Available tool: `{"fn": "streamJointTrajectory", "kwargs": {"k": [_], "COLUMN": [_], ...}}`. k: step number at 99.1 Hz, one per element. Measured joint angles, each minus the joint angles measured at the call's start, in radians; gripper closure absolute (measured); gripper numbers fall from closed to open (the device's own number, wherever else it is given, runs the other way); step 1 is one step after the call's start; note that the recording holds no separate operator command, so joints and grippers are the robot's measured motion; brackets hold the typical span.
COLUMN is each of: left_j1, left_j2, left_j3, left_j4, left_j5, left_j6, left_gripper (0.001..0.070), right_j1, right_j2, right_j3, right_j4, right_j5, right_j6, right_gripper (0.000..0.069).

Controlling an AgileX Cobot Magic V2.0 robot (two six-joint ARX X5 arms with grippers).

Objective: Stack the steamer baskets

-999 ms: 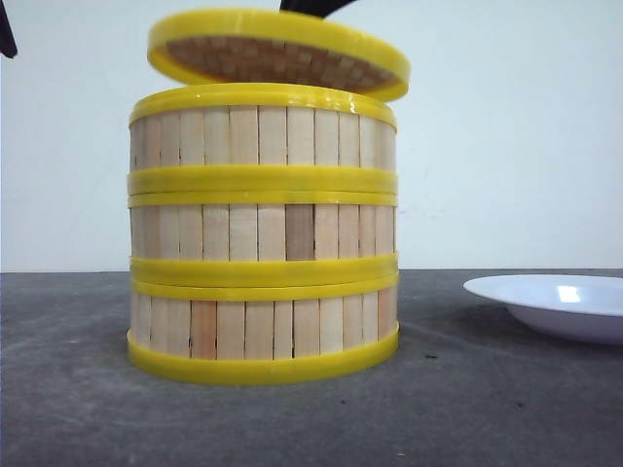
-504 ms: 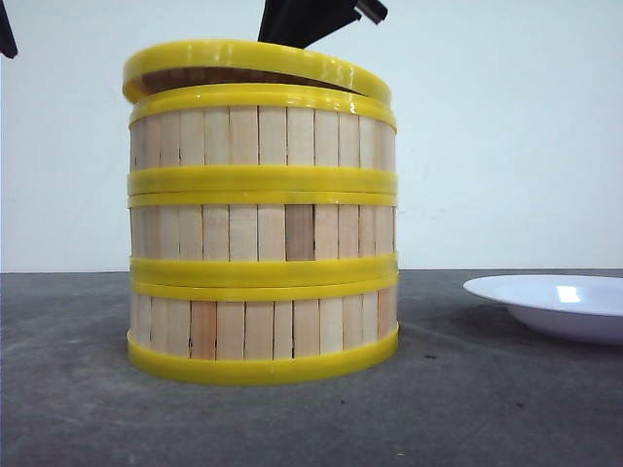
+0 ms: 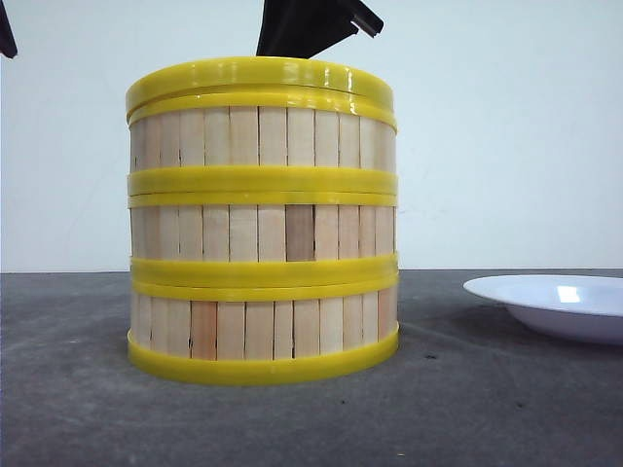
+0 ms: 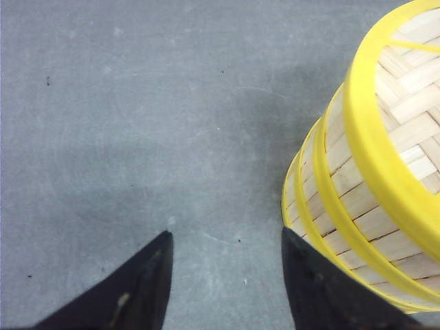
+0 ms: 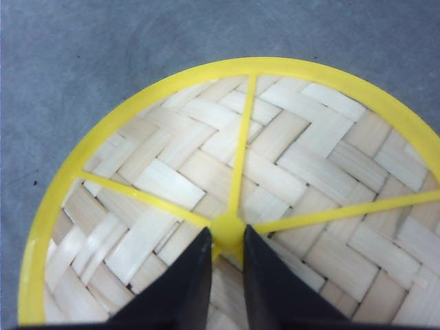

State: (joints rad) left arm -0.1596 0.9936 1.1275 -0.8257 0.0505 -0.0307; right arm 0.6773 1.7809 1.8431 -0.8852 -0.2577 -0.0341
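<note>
Three steamer baskets stand stacked on the grey table: bottom (image 3: pixel 261 326), middle (image 3: pixel 261 232) and top (image 3: pixel 261 136). A flat woven lid (image 3: pixel 258 73) with a yellow rim lies level on the top basket. My right gripper (image 5: pixel 227 237) is shut on the lid's yellow knob (image 5: pixel 227 227) at the centre of the weave (image 5: pixel 289 158); in the front view only its black body (image 3: pixel 307 27) shows above the lid. Beside the stack (image 4: pixel 344 206), my left gripper (image 4: pixel 225 234) hangs open over bare table, holding nothing.
A white plate (image 3: pixel 555 304) sits on the table to the right of the stack. A dark piece of the left arm (image 3: pixel 6 29) shows at the top left corner. A pale wall stands behind the grey table (image 3: pixel 78 409).
The lid, held tilted above the stack a second ago, has come down with my right gripper and now lies flat on the top basket. The baskets and plate have not moved.
</note>
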Motion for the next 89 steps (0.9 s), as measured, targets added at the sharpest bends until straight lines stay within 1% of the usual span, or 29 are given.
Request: {"fn": "streamJointTrajectory", "kwargs": {"k": [89], "left_j1": [0.0], "left_j2": [0.0], "left_j3": [0.0], "left_j4": [0.0], "left_j5": [0.0], "left_j6": [0.0], "left_gripper": [0.0413], "right_j1": [-0.004], "right_j2": [0.0], "right_j3": [0.005], "right_j4": [-0.018], "right_j5": [0.0], "right_j6": [-0.015], "right_gripper": [0.064]}}
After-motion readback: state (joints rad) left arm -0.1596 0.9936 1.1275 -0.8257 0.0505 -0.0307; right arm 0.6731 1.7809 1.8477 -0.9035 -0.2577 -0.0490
